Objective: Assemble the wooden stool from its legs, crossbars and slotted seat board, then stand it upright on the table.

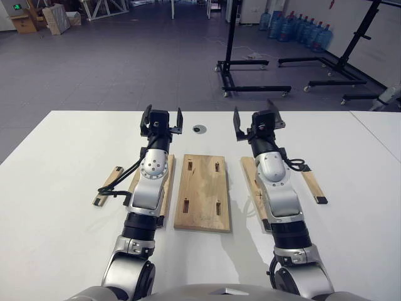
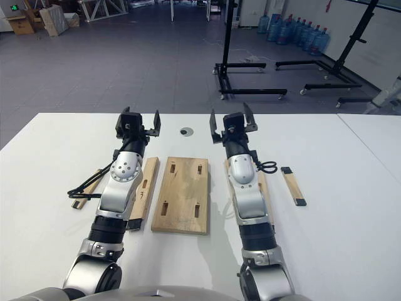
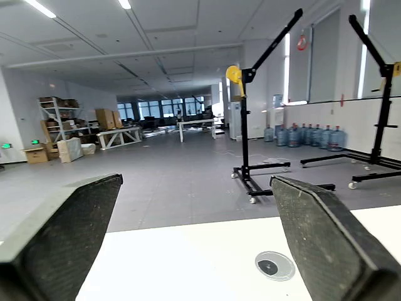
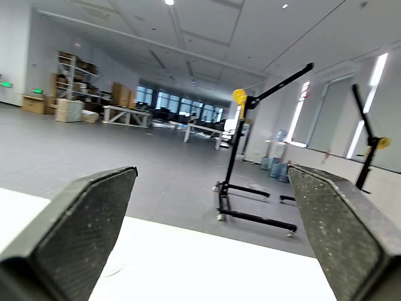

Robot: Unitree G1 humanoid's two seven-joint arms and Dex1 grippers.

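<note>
- A white table (image 1: pixel 56 251) takes up the near part of the room, with grey floor and black wheeled stands beyond its far edge.
- The slotted seat board (image 1: pixel 202 191) lies flat at the middle of the table, between the two forearms and touching neither. It has four small slots, two towards each end.
- The left gripper (image 1: pixel 163 116) is held over the far part of the table. Its two dark fingers are spread wide with nothing between them, and the left wrist view shows only tabletop and the room beyond in the gap.
- The right gripper (image 1: pixel 255 113) is level with it on the other side of the board. It is also spread wide and holds nothing.
- A long slotted wooden piece (image 2: pixel 147 182) lies just left of the board. The left forearm covers much of it.
- Another long wooden piece (image 1: pixel 250 179) lies just right of the board, mostly hidden under the right forearm. I cannot tell whether it is a leg or a crossbar.
- A slim wooden bar (image 1: pixel 108 186) lies farther left. It has a dark end, and a black cable (image 1: pixel 116 188) crosses it.
- A short dark-tipped bar (image 2: pixel 292 186) lies alone, well right of the right arm.
- A round grommet (image 1: pixel 199 128) sits in the tabletop just past the board's far end.
- A green lit sign (image 1: pixel 17 7) glows on the far wall, and its writing is too small to read.
</note>
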